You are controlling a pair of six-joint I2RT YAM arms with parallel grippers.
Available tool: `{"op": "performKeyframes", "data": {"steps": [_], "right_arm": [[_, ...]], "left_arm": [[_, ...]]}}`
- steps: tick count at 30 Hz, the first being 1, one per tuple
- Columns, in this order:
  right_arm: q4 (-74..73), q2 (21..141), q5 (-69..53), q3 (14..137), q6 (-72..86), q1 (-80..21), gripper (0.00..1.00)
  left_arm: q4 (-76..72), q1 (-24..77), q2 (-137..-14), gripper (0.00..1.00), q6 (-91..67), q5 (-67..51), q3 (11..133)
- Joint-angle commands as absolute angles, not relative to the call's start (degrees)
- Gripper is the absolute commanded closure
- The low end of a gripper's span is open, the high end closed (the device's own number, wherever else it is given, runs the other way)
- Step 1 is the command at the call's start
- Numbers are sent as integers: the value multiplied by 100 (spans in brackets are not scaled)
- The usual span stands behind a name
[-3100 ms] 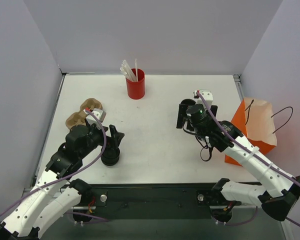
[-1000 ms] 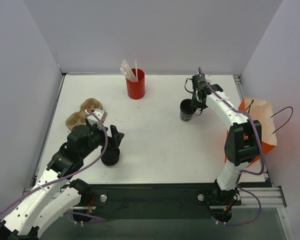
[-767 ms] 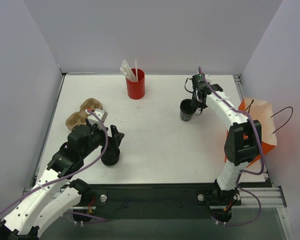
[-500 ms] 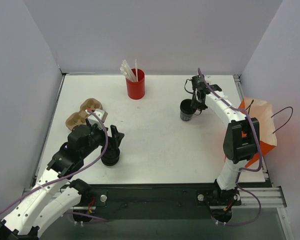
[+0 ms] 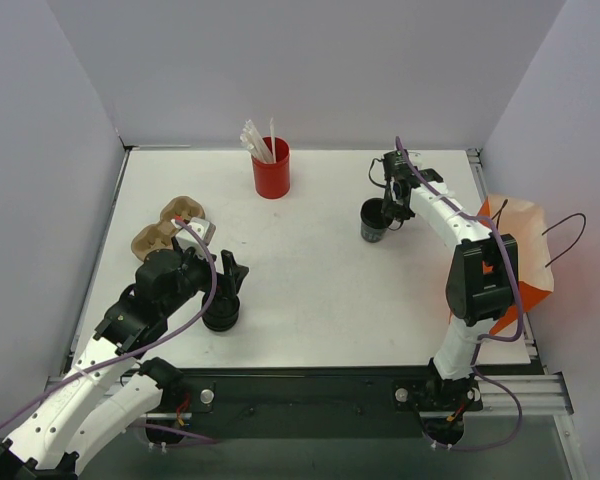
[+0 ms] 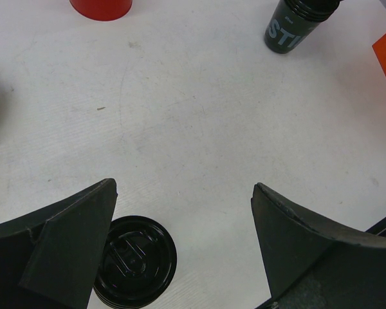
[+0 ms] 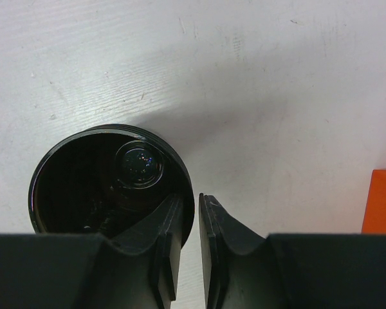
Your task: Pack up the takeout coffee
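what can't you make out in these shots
- Orange bag inside: top view, right arm crosses it.
- Black cup contents: right wrist view, interior too dark.
- Cup lettering: left wrist view, it runs round out of sight.
- Lid stack count: left wrist view, seen from straight above.

I see a white worktop [image 5: 310, 270], matte and lightly scuffed, walled on three sides. At its far edge, left of centre, a red cup [image 5: 271, 170] stands upright with white straws [image 5: 255, 138] in it. Toward the left edge lies a brown moulded-pulp cup carrier [image 5: 165, 228]. Nearer to me, just right of the carrier, a low stack of black lids [image 5: 221, 315] sits flat on the surface. On the right half, toward the back, a black paper cup [image 5: 373, 222] stands upright and uncovered, with white lettering on its side. An orange paper bag [image 5: 515, 250] with dark cord handles stands at the right edge.
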State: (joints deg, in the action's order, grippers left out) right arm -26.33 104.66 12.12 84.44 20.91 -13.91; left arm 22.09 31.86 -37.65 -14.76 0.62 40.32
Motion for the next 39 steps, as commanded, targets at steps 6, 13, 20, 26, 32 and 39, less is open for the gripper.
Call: {"op": "performKeyframes", "data": {"steps": [6, 13, 20, 26, 32, 39], "right_arm": [[-2751, 10310, 1213, 8701, 2021, -1362, 86], [-2786, 10318, 1248, 8754, 1960, -1362, 84], [-2821, 10345, 1204, 8815, 1907, -1362, 92], [-2839, 10327, 1195, 8815, 1855, -1362, 100], [-2839, 10134, 1204, 8833, 1881, -1362, 100], [-2848, 10046, 1125, 8851, 1907, -1354, 100]], "left_arm": [[1951, 3217, -3762, 4, -1424, 53, 4078], [1942, 3217, -3771, 5, -1424, 44, 4078], [1942, 3217, -3788, 4, -1424, 26, 4078], [1942, 3217, -3779, 4, -1424, 26, 4078], [1951, 3217, -3779, 4, -1424, 35, 4078], [1951, 3217, -3771, 4, -1424, 53, 4078]]}}
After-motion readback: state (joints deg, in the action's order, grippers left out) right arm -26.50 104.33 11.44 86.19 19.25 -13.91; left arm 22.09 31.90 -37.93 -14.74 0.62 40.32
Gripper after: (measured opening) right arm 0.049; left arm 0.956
